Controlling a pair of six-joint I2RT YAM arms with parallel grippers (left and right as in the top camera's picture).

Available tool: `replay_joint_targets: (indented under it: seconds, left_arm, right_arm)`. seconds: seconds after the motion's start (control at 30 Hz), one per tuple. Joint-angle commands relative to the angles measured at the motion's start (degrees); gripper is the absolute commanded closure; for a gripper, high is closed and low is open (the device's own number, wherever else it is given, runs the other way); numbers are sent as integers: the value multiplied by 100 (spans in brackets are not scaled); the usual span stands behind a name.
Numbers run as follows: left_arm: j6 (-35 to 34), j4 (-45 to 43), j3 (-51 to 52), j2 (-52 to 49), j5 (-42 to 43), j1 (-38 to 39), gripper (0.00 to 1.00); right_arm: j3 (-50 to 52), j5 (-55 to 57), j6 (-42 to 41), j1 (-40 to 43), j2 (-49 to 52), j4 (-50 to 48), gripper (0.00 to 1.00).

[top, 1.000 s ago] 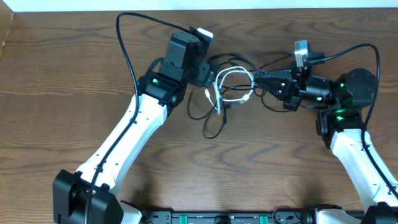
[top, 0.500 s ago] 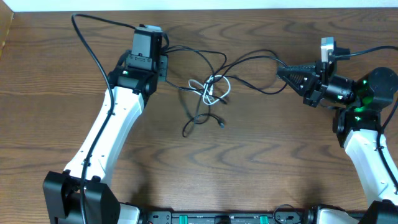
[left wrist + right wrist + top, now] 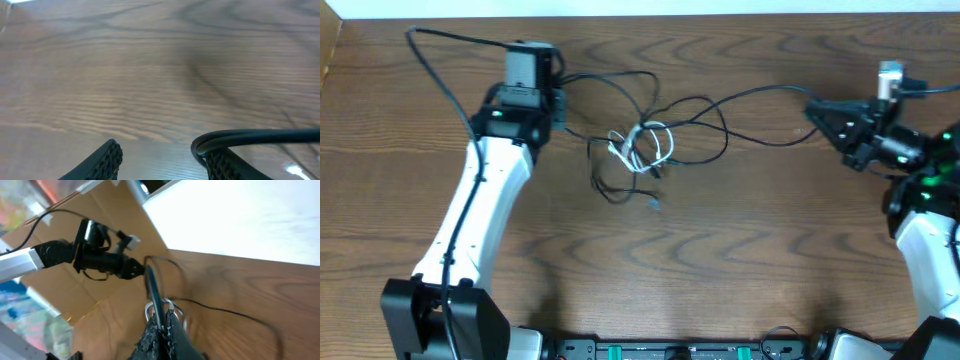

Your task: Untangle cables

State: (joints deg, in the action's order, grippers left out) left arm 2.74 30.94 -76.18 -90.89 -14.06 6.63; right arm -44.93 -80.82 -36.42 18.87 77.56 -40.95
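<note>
A white cable (image 3: 646, 145) lies in small loops mid-table, tangled with two black cables. One black cable (image 3: 760, 92) runs from the tangle to my right gripper (image 3: 813, 108), which is shut on it. In the right wrist view that cable (image 3: 151, 287) comes straight out from between the closed fingers of the right gripper (image 3: 162, 322), with the white loops (image 3: 148, 311) just beyond. The other black cable (image 3: 610, 78) leads to my left gripper (image 3: 560, 100). In the left wrist view the left gripper (image 3: 160, 150) has its jaws apart, and a black cable (image 3: 250, 136) is hooked over the right fingertip.
The left arm's own thick black wire (image 3: 440, 50) arcs over the back left of the wooden table (image 3: 740, 240). A loose black loop (image 3: 608, 188) lies in front of the tangle. A white wall edge (image 3: 720, 8) runs along the back, and brown cardboard (image 3: 95, 315) stands at the left.
The arms have drawn apart, the left one leftward and the right one rightward, stretching the black cables. The tangle has slid left and loosened. The left jaws have narrowed.
</note>
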Motion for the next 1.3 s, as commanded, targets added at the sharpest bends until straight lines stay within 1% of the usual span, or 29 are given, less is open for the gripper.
replay_joint_targets:
  seconds: [0.0,0.07,0.2,0.3,0.53,0.77,0.8,0.83,0.9,0.97,1.0,1.13,1.2,1.27]
  left_arm:
    - [-155,9,-11,-52,-232,-505,48]
    - [-155,11,-11,-52,-229,-756,50]
    - [-155,13,-11,-52,-229,-1246,59]
    - [-153,15,-11,-52,-229,-1593,62]
    - [-155,-17,-11,-52,-229,-2380,64]
    - [-236,-13,-11,-52,-177,-2986,66]
    - [-317,-9,-11,-52,-103,-3029,70]
    - [-323,9,-11,-52,138,-3060,72]
    - [-319,9,-11,-52,693,-3071,74]
    - [-238,7,-11,-52,1405,-3025,80]
    - [-238,7,-11,-52,1587,-2994,81]
    - [-236,11,-11,-52,2000,-2793,81]
    - [-210,59,-11,-52,2192,-2632,75]
    - [-7,131,-9,-52,2361,-2483,66]
  right_arm:
    - [-37,-256,4,505,-31,9,98]
    - [-37,-282,4,756,-31,9,99]
    - [-37,-361,7,1244,-31,4,98]
    - [-37,-411,7,1589,-31,7,99]
    - [-37,-463,7,2380,-31,4,98]
    - [-37,-531,11,2994,-28,4,99]
    - [-37,-531,9,3040,-28,7,99]
    - [-37,-531,9,3067,-28,7,99]
    - [-37,-531,9,3062,-28,7,99]
    - [-37,-531,9,3001,-28,7,99]
    - [-37,-531,11,2964,-28,7,99]
    - [-33,-575,13,2800,-28,9,99]
    - [-26,-669,66,2662,-28,111,99]
    - [-24,-699,262,2505,-28,374,99]
